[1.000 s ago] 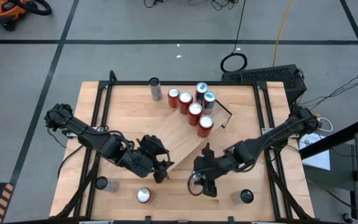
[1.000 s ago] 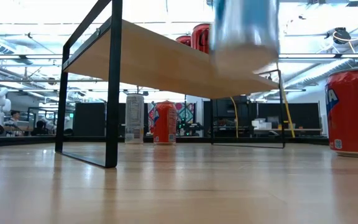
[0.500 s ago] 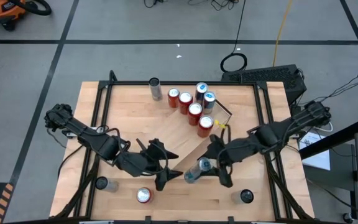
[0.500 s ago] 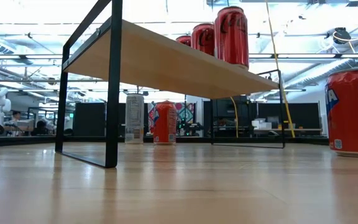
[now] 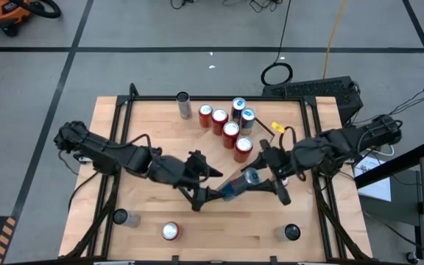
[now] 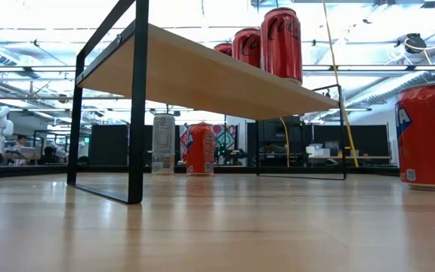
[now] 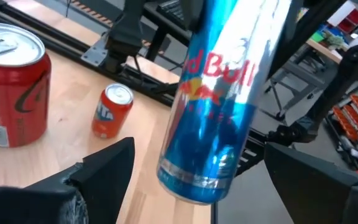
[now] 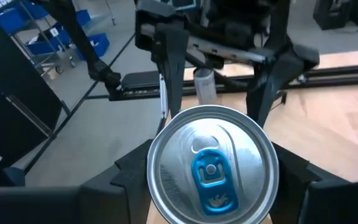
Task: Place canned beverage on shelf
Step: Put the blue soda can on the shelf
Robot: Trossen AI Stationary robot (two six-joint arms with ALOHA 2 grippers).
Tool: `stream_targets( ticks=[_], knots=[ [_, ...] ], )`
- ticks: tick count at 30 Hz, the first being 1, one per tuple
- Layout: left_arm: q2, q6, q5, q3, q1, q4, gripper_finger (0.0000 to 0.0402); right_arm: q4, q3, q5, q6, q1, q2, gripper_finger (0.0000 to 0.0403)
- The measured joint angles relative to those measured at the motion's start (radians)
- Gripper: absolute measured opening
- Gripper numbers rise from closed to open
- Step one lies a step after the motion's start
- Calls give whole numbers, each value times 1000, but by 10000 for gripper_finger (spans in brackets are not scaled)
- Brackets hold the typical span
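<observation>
Left fingers (image 5: pixel 201 193) now spread off blue can (image 5: pixel 240 184), right fingers (image 5: pixel 272 182) pinching it, five cans on shelf (image 5: pixel 212 158).

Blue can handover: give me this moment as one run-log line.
blue can: tilted in air over table, none on it | right claw: shut on can | left claw: open around can's base | shelf: five cans standing

- Six red cans (image 5: pixel 231 131) are showing.
- Three blue cans (image 5: pixel 238 105) are showing.
- Three grey or dark cans (image 5: pixel 184 103) are standing.
- One shelf (image 5: pixel 219 151) is sitting mid-frame.
</observation>
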Motion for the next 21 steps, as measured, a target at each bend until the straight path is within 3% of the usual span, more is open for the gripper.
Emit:
stream_targets(
  ticks=[12,21],
  knots=[
    [0,34,298,0,107,2,361,57,0,-2,-42,-35,-29,208],
    [0,103,318,0,116,106,328,119,0,-53,-44,-70,-24,208]
  ],
)
